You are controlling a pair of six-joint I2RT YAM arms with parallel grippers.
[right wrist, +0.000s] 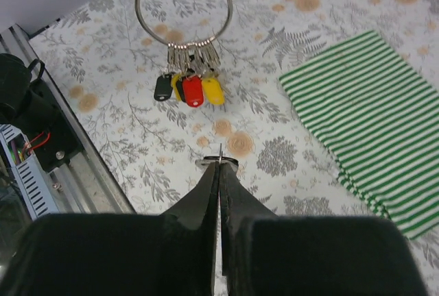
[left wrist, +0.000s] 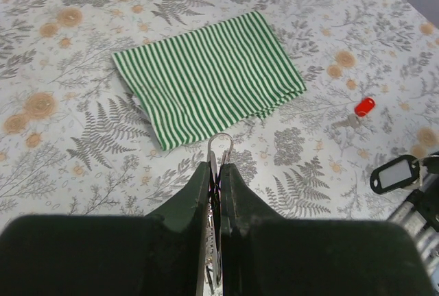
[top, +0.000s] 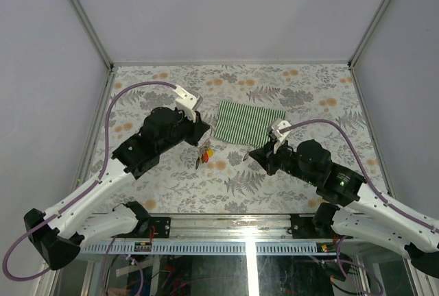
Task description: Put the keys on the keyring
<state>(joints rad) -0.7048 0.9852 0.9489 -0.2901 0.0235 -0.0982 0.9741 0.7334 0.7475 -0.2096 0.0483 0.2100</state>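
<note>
Fingers of the left gripper are clamping the keyring at the top of its wire and holding it up over the middle of the bench. The bunch of keys is hanging below.

Right gripper is pinching shut on a sliver of metal. I'm reading that as the black-tagged key, near the ring but apart from it.

Red-tagged key is lying loose on the bench, near a corner of the striped cloth.

Risks, as I'm judging them:
- Thin wire twisting in the pinch when the key pushes on it.
- Key slipping, since little of it is being gripped.
- Bunch swinging into the way.
- Ring's split isn't showing in any view.

Count: one ring, four tagged keys showing on it (black, red, two yellow), two keys off it, one cloth.
</note>
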